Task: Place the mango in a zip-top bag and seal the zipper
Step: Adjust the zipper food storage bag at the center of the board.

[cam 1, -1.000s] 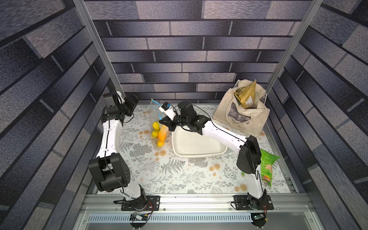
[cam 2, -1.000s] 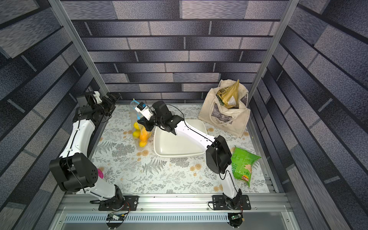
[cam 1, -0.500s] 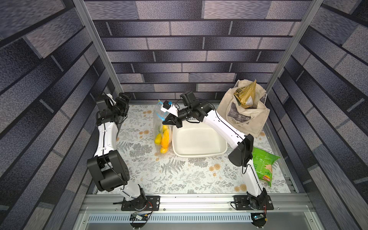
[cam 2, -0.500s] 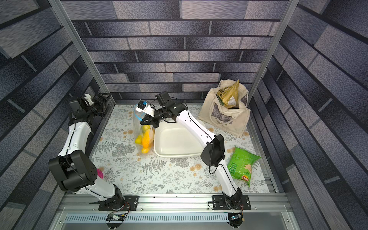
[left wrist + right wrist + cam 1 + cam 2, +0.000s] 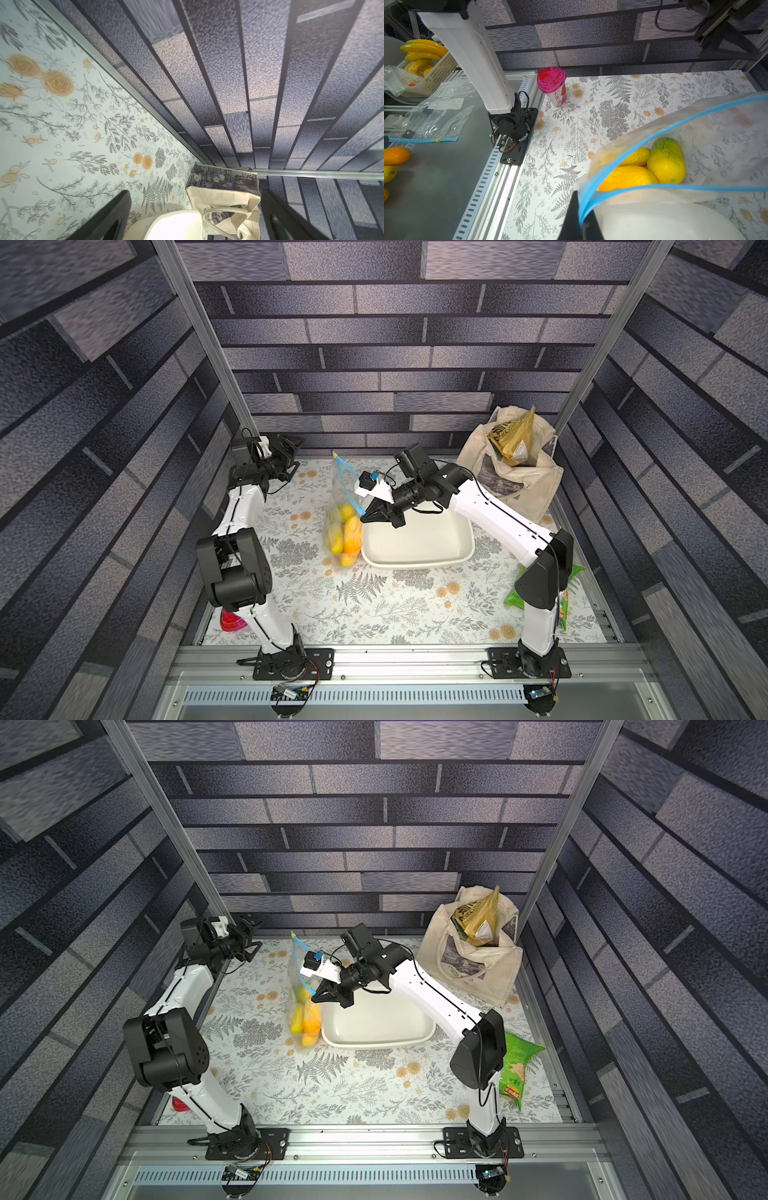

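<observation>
The clear zip-top bag (image 5: 338, 506) lies beside the white tray with its far end raised, and several yellow-green mangoes (image 5: 344, 531) sit inside it. My right gripper (image 5: 364, 516) is shut on one end of the blue zipper (image 5: 348, 489), close to the tray's left rim. In the right wrist view the zipper's (image 5: 652, 137) two strips stand apart, so the mouth gapes, and the mangoes (image 5: 667, 160) show through it beyond my right gripper (image 5: 580, 220). A small yellow piece (image 5: 335, 455) marks the zipper's far end. My left gripper (image 5: 291, 446) hangs open and empty at the far left corner, away from the bag.
The white tray (image 5: 461, 545) sits mid-table. A beige tote (image 5: 528, 485) holding a gold packet stands at the back right. A green snack packet (image 5: 571, 580) lies behind the right arm. A pink-lidded cup (image 5: 552, 85) stands by the left arm's base.
My right gripper has shifted a little toward the tray with the zipper end, and the mangoes have slid toward the front end of the bag. The left arm has swung about near the far left corner.
</observation>
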Action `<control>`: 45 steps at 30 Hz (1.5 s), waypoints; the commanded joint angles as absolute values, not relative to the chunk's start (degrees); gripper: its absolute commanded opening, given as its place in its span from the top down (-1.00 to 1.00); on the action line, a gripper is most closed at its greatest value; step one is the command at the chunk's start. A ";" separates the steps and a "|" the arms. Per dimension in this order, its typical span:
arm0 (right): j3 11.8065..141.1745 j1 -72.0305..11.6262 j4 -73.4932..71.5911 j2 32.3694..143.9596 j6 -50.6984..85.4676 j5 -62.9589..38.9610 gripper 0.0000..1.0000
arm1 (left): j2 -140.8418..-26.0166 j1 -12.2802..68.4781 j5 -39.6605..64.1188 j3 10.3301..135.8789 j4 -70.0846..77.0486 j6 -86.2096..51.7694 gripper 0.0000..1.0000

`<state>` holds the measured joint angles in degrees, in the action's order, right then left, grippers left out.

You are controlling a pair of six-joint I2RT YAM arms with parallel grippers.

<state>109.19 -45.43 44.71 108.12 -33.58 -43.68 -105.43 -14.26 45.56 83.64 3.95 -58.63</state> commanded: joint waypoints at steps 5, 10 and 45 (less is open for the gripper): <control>95.28 -45.79 37.12 102.93 -31.07 -35.34 0.87 | -108.56 -8.74 53.39 83.58 10.85 -60.15 -1.00; 91.29 -44.78 34.56 101.00 -29.45 -32.09 0.85 | -112.02 -12.02 62.50 85.34 19.87 -49.62 -1.00; 88.73 -40.12 32.39 96.44 -30.16 -34.06 0.89 | -140.85 -3.40 81.98 141.66 -101.43 86.31 -0.98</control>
<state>88.66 -39.99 31.92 98.32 -29.67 -32.69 -139.50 -4.80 82.11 141.58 -91.18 82.78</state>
